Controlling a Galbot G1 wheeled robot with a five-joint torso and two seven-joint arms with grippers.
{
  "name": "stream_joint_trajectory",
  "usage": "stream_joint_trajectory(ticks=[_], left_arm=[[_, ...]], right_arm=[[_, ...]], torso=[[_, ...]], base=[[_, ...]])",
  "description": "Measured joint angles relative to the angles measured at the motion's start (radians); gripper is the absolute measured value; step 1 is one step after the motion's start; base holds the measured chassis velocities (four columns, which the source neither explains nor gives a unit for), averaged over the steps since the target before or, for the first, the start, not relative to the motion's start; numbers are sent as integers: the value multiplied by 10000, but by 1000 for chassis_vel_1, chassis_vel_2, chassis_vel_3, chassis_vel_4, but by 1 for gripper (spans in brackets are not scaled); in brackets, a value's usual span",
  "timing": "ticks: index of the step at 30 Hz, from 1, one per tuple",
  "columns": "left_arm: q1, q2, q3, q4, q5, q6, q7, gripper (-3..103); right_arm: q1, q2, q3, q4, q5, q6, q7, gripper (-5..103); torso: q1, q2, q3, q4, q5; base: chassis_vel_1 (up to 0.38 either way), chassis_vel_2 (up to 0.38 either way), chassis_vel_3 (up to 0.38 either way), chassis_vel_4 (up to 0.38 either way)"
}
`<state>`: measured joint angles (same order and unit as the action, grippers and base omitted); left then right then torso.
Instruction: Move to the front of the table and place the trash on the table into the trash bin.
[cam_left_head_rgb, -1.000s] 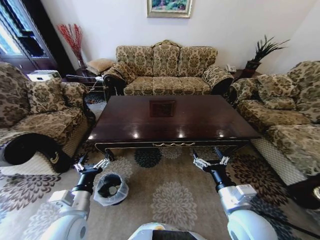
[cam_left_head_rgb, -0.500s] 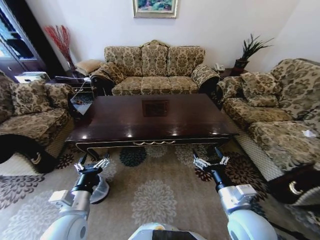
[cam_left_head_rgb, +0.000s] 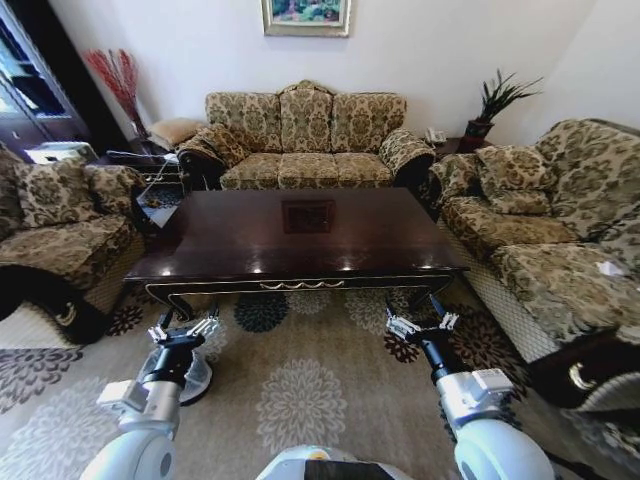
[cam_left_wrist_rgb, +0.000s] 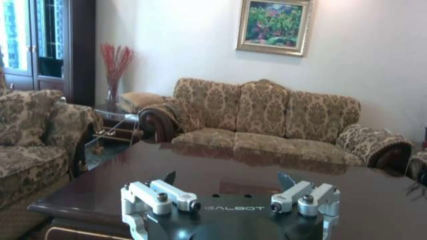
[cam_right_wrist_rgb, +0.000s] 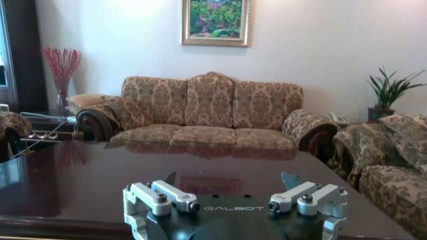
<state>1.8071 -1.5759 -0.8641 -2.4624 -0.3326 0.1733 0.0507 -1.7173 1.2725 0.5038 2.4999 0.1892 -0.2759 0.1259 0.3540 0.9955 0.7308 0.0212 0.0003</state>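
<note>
Two glossy white rounded arms narrow into black wrist sections. The left end effector (cam_left_head_rgb: 183, 329) and right end effector (cam_left_head_rgb: 421, 322) carry silvery metal finger links with dark screw heads, mounted on black plates lettered GALBOT in grey.

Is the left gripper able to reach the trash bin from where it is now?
Probably yes: the left gripper points forward, open, well above the trash bin on the carpet, beside the table, with nothing between them.
</note>
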Motion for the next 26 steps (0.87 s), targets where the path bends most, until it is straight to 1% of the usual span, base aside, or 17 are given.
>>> stream_joint_trajectory(ticks=[26], left_arm=[[0,-1,3,2,0,0,6,100]], right_arm=[[-2,-1,3,0,-1,0,0,100]], torso=[[-1,0,-1,0,-3]], base=[[-1,-4,1,1]])
